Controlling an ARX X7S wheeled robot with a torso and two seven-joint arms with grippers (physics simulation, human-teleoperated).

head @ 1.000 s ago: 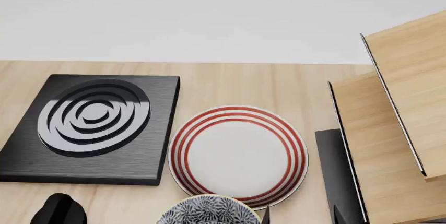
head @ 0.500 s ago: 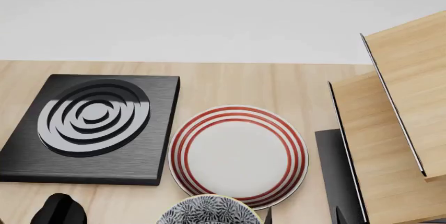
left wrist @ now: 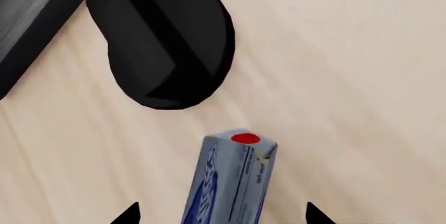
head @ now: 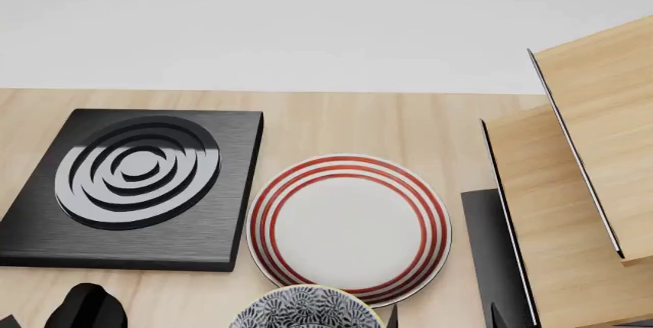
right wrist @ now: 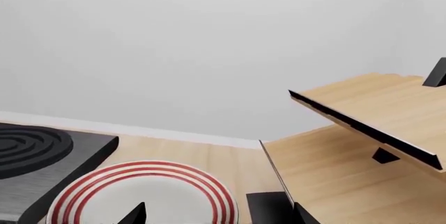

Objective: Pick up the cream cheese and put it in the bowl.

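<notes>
Nothing on the table shifted. Left gripper [left wrist: 221, 213] spread wide astride cream cheese [left wrist: 233, 179], lined up to pinch; right gripper [right wrist: 217, 213] open, idle.

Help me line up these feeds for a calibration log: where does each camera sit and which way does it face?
Left wrist: above the table, facing down at the cream cheese and black knob; fingertips show.
Head: high, facing down at the plate, burner, bowl.
Right wrist: low, facing the wall; fingertips show.
Head and right wrist share the plate.
</notes>
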